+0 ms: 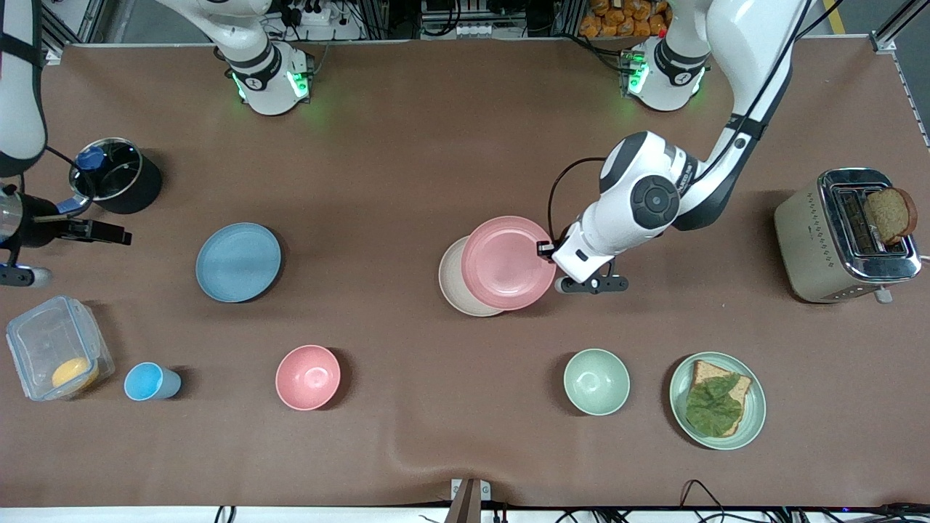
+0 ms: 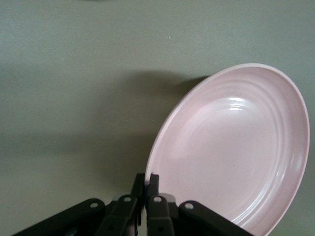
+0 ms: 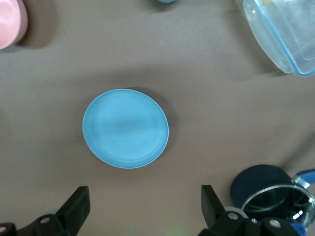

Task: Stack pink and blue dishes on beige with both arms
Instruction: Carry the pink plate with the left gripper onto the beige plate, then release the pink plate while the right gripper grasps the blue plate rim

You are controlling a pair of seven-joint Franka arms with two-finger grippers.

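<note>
Reaching down from its base, the left arm bends at the elbow and brings the left gripper (image 1: 546, 249) to the edge of the pink plate (image 1: 507, 262), with the fingers (image 2: 153, 186) pinched tight on the rim. That plate hangs tilted over the beige plate (image 1: 456, 285), covering most of it, so only a crescent of beige shows on the side toward the right arm's end of the table. Whether the two plates touch anywhere I cannot tell.

Over at its own end of the table the right arm is moving, its right gripper (image 3: 142, 209) spread wide and holding nothing, up in the air beside a dark pot (image 1: 116, 175). The blue plate (image 1: 238, 261) lies flat on the brown table (image 1: 407, 160), well apart from the other two plates, with nothing on it.

Nearer the front camera sit a clear lidded container (image 1: 58, 357), a small blue cup (image 1: 149, 382), a pink bowl (image 1: 308, 377), a green bowl (image 1: 596, 381) and a green plate carrying bread and a leaf (image 1: 717, 400). A toaster (image 1: 843, 236) with a slice standing in it occupies the left arm's end. None of these lies between the blue plate and the stack.
</note>
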